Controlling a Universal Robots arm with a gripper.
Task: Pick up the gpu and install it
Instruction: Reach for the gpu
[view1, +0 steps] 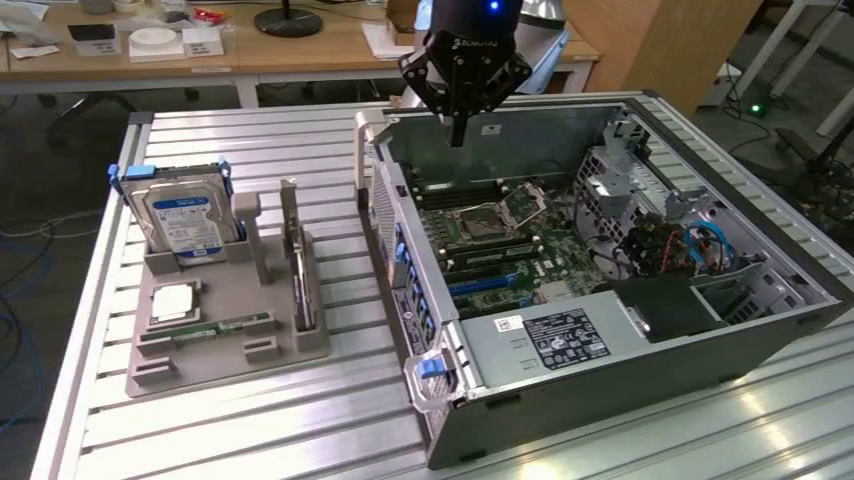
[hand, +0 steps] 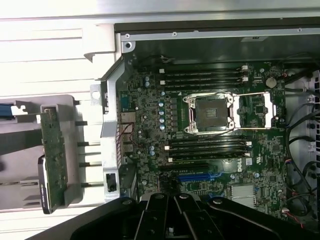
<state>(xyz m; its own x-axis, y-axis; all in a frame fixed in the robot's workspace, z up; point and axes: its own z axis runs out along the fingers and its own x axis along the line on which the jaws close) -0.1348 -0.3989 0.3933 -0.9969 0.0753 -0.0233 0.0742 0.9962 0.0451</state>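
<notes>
The gpu (view1: 304, 275) stands on its long edge in a slot of the grey holder tray (view1: 220, 365), to the exterior view's left of the open computer case (view1: 601, 300). In the wrist view the gpu (hand: 52, 150) appears as a narrow green board beside the case wall. My gripper (view1: 458, 138) hangs in front of the case's far wall, over the motherboard (view1: 507, 240), well apart from the gpu. Its fingers meet at a point with nothing between them. The gripper (hand: 175, 202) also shows over the motherboard (hand: 200, 115), near a blue card slot (hand: 200, 176).
On the tray there are also a hard drive with a blue label (view1: 187, 220), a small green memory stick (view1: 220, 325) and a square chip (view1: 174, 300). The case holds a power supply (view1: 561, 335) and cables (view1: 681, 245). Everything rests on a slatted metal table (view1: 267, 430).
</notes>
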